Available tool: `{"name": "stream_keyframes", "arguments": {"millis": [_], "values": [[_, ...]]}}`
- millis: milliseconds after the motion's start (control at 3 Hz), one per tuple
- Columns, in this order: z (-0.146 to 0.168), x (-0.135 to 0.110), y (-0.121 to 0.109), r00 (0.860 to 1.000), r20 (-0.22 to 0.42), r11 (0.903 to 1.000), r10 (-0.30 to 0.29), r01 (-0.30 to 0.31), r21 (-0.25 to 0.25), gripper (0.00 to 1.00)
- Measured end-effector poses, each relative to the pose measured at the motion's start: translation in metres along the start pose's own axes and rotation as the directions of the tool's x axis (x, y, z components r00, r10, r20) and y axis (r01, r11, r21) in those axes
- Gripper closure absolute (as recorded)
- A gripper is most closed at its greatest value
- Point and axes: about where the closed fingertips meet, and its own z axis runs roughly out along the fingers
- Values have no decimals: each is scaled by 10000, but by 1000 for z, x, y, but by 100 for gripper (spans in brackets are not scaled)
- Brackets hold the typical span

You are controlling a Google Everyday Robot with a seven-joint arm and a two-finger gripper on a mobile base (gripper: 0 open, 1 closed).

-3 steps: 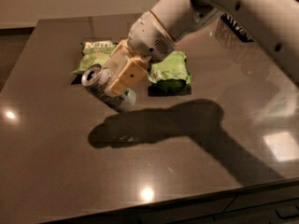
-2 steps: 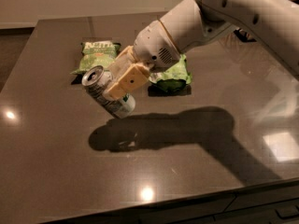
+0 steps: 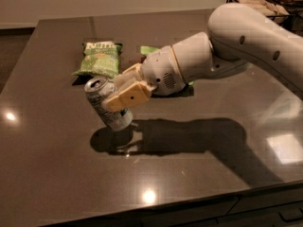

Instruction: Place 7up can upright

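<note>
The 7up can (image 3: pixel 105 103) is a small silver can with green print and a silver top. It is left of centre on the dark table, tilted with its top toward the upper left. My gripper (image 3: pixel 124 94) is shut on the can's side, its tan fingers (image 3: pixel 127 96) clamped across the can's middle. The can's lower end hangs just above the table, over its own shadow. The white arm reaches in from the upper right.
A green chip bag (image 3: pixel 99 58) lies flat behind the can. A second green bag (image 3: pixel 148 50) is mostly hidden behind the arm. A dark wire basket (image 3: pixel 258 1) stands at the back right. The dark table's (image 3: pixel 57 174) front edge runs along the bottom.
The arm has lowered and come forward with the can. The can has turned nearer to upright and is closer to the table.
</note>
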Motion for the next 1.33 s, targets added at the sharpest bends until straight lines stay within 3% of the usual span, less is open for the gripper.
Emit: {"name": "stream_keyframes", "arguments": {"millis": [667, 1333], "values": [[5, 10, -6, 9814, 1840, 9977, 545, -608, 291, 100], [9, 18, -9, 9669, 2552, 9981, -28, -129, 598, 100]]}}
